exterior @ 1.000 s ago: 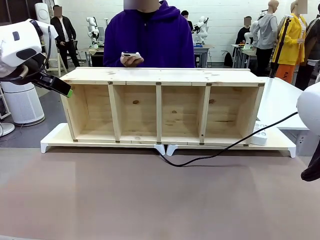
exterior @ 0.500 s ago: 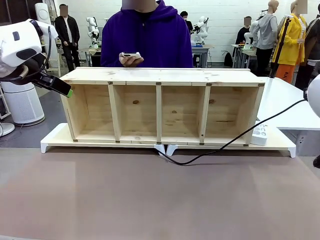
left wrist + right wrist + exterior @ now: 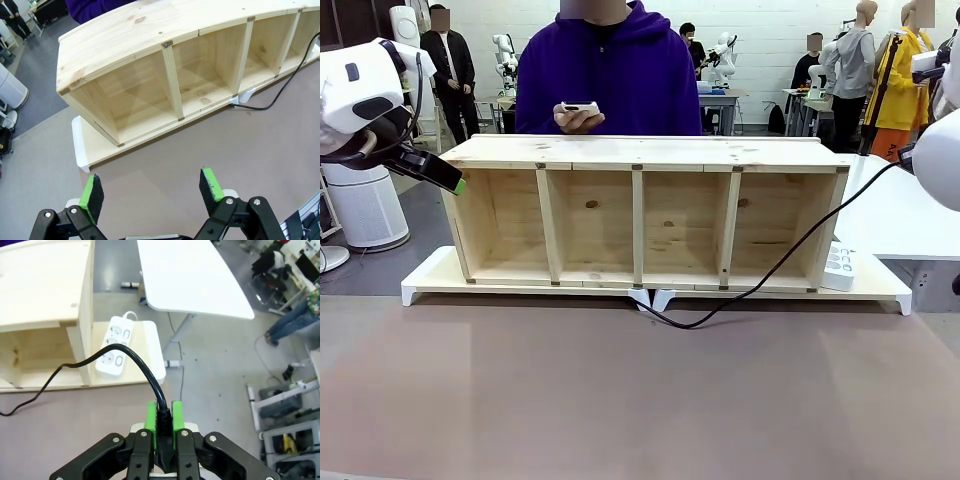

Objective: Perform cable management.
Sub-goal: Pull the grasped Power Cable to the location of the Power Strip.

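Raised, thin black cable sits pinched in right tool.

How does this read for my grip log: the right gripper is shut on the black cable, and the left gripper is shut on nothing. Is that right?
Not quite. The left gripper is open: the left wrist view shows its green pads wide apart, holding nothing. The rest stands: the right gripper is shut on the black cable.

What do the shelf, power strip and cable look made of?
Shelf: unfinished pale wood, probably pine; grain and knots show. Power strip: glossy white plastic, judging by its smooth moulded shell. Cable: matte black rubber or plastic sheath, bending freely.
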You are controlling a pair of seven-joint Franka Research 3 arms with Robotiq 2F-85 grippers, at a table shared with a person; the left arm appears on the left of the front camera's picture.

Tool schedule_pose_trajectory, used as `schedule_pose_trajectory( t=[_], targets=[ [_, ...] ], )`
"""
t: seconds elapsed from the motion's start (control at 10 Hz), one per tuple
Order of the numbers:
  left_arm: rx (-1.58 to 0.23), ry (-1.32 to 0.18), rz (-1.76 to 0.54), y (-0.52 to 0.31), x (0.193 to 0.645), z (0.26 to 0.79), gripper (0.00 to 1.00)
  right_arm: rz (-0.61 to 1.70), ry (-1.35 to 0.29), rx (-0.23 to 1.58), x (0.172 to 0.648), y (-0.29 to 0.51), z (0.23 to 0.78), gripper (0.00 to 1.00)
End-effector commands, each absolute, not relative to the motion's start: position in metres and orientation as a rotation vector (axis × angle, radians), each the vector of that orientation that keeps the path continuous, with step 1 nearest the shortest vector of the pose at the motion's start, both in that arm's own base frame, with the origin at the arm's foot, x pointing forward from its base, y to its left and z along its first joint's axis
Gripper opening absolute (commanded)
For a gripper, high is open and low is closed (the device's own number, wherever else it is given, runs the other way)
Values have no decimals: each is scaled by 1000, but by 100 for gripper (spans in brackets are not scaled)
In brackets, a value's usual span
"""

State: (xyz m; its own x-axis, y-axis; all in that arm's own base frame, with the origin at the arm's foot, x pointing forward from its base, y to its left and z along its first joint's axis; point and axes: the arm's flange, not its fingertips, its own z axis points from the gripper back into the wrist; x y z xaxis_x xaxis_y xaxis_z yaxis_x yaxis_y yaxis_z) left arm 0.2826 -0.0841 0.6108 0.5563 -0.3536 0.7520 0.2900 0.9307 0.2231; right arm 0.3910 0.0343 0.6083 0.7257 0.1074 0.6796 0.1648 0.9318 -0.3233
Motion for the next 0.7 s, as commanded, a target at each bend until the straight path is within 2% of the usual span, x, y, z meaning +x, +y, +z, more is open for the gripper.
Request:
schedule_pose_trajectory(
  t=[0.0,0.6],
  targets=[
    [85,-918,-390,-84,285,611,100,-37,-752,-418,416,26,611,15],
    [85,-918,-390,-84,285,611,100,82,-722,-449,478,33,607,15]
  ],
)
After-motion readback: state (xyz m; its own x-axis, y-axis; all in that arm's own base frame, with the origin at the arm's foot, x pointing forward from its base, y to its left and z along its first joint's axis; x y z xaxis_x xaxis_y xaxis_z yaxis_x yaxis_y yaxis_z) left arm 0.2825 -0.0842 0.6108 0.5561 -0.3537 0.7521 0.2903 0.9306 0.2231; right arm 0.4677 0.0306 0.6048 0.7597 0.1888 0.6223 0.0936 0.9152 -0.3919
